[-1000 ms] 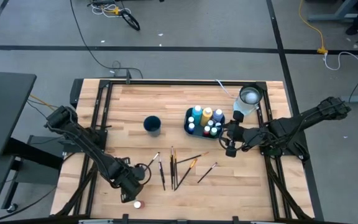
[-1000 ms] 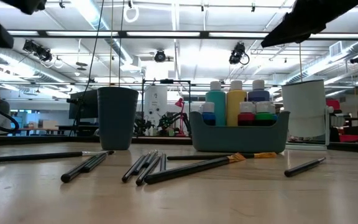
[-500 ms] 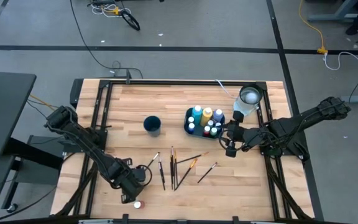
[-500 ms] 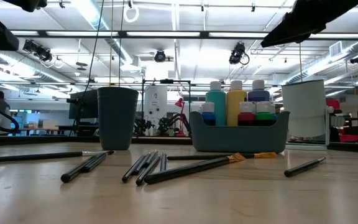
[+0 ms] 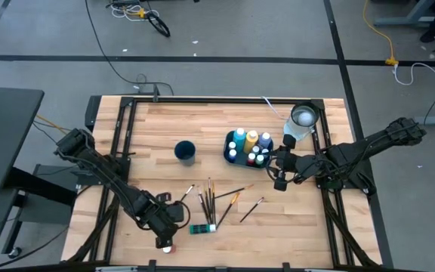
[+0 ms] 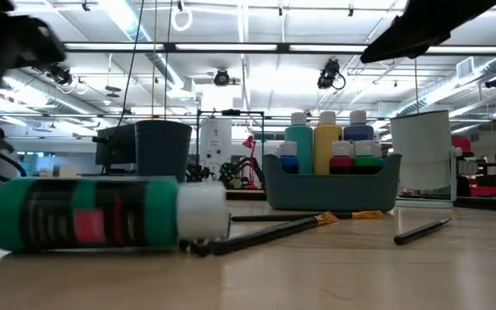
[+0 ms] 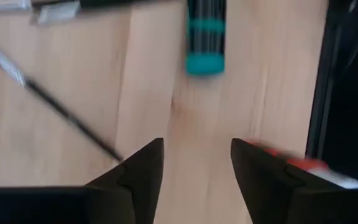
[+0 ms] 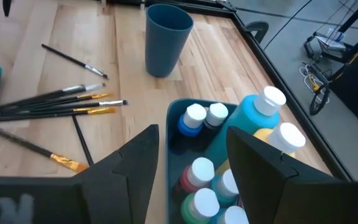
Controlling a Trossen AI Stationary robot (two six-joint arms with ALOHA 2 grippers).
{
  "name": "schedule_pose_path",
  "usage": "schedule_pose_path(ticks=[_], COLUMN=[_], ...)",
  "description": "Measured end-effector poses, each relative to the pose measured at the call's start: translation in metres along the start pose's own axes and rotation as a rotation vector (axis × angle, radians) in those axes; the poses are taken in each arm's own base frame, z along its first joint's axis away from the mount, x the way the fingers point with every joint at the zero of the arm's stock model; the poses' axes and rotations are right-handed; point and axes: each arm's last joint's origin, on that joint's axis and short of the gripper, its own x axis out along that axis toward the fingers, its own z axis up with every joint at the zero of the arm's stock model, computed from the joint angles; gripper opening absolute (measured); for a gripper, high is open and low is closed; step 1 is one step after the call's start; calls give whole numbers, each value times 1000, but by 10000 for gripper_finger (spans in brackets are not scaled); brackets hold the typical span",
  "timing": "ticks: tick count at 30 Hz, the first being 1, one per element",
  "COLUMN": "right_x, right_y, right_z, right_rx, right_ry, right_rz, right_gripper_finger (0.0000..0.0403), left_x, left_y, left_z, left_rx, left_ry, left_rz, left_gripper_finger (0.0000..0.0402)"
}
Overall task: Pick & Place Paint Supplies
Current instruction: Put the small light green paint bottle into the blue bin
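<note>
— Left gripper?
— Fingers apart, nothing in them; the green bottle lies on its side just beside it, against the paintbrushes.
— And the right gripper?
— Spread, empty, beside the bin of bottles.

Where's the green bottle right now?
In the high view the green bottle lies on its side near the table's front edge, just right of the left gripper, beside the paintbrushes.
</note>
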Motion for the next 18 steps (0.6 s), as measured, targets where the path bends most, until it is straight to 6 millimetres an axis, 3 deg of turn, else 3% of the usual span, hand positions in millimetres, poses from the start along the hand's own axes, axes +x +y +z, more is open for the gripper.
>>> schedule_pose_path(ticks=[8, 12, 18], right_x=[0, 0, 0], right_y=[0, 0, 0], right_z=[1, 1, 1], right_rx=[-9, -10, -10], right_ry=[-13, -13, -13], right_rz=[1, 1, 5], right_gripper_finger=[191, 191, 191], left_x=[5, 31, 74], left_y=[4, -3, -4], left_z=[47, 61, 58], left_rx=[56, 166, 235], left_ry=[-297, -339, -259], left_rz=[-109, -223, -252], left_gripper_finger=[210, 210, 210])
